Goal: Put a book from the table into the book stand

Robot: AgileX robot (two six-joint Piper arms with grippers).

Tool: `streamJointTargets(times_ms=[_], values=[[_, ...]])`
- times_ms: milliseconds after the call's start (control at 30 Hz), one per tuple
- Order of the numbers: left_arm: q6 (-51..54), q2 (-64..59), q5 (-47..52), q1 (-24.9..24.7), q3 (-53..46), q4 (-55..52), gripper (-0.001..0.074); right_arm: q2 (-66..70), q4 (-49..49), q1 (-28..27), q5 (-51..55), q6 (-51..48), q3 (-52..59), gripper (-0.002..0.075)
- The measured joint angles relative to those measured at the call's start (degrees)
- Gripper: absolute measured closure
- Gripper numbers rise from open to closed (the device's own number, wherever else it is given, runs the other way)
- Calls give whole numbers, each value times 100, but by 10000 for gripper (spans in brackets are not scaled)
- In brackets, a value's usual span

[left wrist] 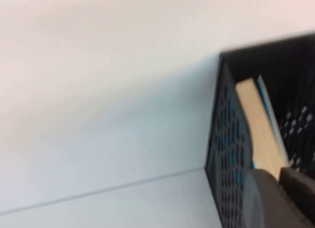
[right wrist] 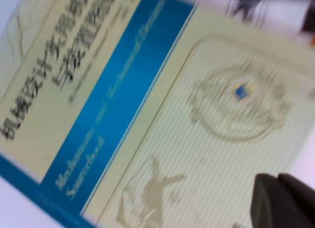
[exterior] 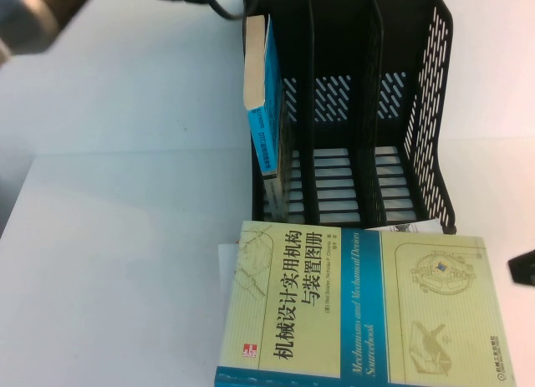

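The book (exterior: 266,103), blue cover with a cream page edge, stands upright in the left compartment of the black book stand (exterior: 426,119) at the back of the white table (exterior: 117,195). In the left wrist view the book's page edge (left wrist: 256,119) shows behind the stand's perforated side wall (left wrist: 227,154). My left gripper (left wrist: 279,173) is shut and empty, outside the stand beside that wall. My left arm (exterior: 29,15) is a blur at the far left corner. My right gripper (right wrist: 276,178) is shut and empty over the pale yellow-green book, and shows at the right edge (exterior: 523,267).
A large pale yellow-green book (exterior: 359,312) with a blue stripe lies flat in front of the stand, also in the right wrist view (right wrist: 147,114). The stand's middle and right compartments hold nothing. A dark cable (exterior: 209,1) hangs from my left arm by the stand's top left corner.
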State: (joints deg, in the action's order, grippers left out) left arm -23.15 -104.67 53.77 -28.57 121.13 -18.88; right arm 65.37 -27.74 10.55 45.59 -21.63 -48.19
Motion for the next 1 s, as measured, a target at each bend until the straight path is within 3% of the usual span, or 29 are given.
streamJointTargets(times_ms=[267, 433, 700, 833, 1000], values=[[314, 943, 114, -23, -12, 629, 734, -1280, 829, 0, -741, 858, 4, 729], [684, 1608, 101, -427, -576, 961, 734, -2148, 1814, 0, -780, 1729, 4, 729], [465, 3011, -1523, -1281, -3396, 1020, 734, -3167, 2615, 0, -1026, 2437, 238, 729], [516, 3771, -2328, -1413, -4759, 1005, 735, -3651, 2639, 0, -1215, 2451, 833, 729], [552, 4311, -2568, -1411, -6059, 980, 735, -4093, 2659, 0, -1288, 2451, 1626, 729]])
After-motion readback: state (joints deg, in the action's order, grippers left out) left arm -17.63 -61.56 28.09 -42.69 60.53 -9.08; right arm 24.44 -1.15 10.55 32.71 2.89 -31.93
